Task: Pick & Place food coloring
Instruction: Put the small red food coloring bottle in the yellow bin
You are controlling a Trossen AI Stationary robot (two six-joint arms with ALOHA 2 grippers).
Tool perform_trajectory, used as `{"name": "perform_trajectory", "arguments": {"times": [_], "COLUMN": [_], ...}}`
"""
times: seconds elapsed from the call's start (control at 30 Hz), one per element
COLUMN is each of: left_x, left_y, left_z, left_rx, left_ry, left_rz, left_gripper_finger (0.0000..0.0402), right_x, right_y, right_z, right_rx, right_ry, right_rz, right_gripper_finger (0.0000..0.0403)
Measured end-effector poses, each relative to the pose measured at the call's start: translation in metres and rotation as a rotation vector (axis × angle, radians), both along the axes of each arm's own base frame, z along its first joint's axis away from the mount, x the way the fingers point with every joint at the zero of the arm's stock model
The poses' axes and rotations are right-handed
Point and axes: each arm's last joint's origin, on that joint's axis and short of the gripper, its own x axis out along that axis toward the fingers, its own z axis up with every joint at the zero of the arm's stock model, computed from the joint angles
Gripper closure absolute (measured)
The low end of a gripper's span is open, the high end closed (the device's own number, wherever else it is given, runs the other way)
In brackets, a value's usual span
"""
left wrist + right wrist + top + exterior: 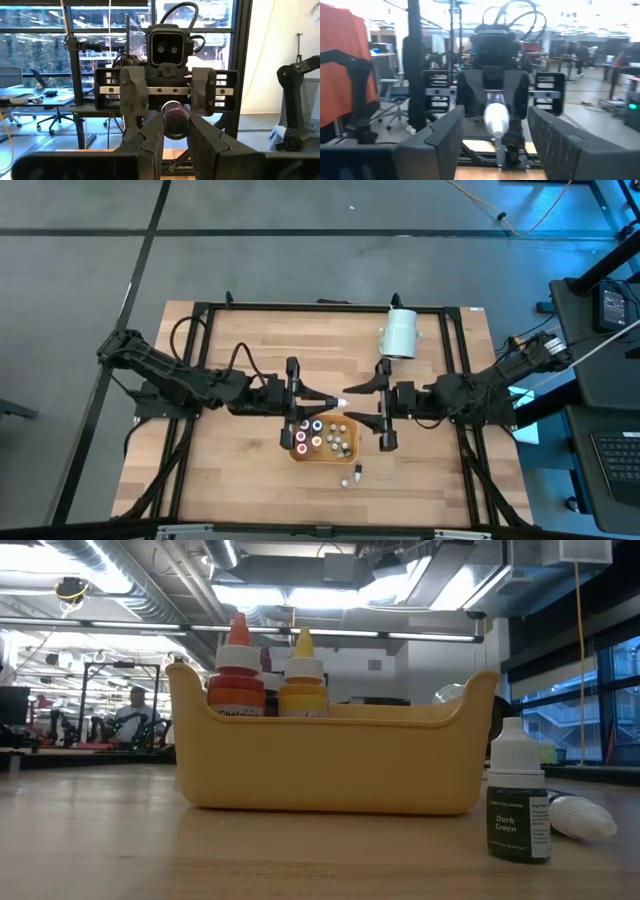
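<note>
High view shows the left gripper point(338, 401) clamped on one small food coloring bottle point(343, 401), held well above the orange tray point(295, 452) where other bottles stand. Facing it, the right gripper point(374, 402) is half open, empty, tips flanking the bottle's white end. Light, rigid, slick plastic, I judge; best pinched across the body, not the tapered cap

The right pincer point(495, 145) stands half open. Facing it, the left pincer point(496, 107) grips a white-capped bottle point(496, 119), cap forward.
</note>
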Motion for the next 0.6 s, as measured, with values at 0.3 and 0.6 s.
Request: {"name": "perform_trajectory", "arguments": {"times": [0.3, 0.6], "left_x": [0.0012, 0.0011], "left_y": [0.0036, 0.0031], "left_z": [0.0, -0.0001], "left_rx": [-0.007, -0.005], "left_ry": [0.0, -0.001], "left_rz": [0.011, 0.001], "left_gripper_finger": [0.0336, 0.0336], "right_x": [0.0057, 0.0059], "right_y": [-0.0074, -0.0079], "right_z": [-0.0017, -0.0017], "right_rx": [0.023, 0.021], "right_ry": [0.005, 0.006], "right_rz": [0.069, 0.066], "right_gripper_finger": [0.0234, 0.0302]}}
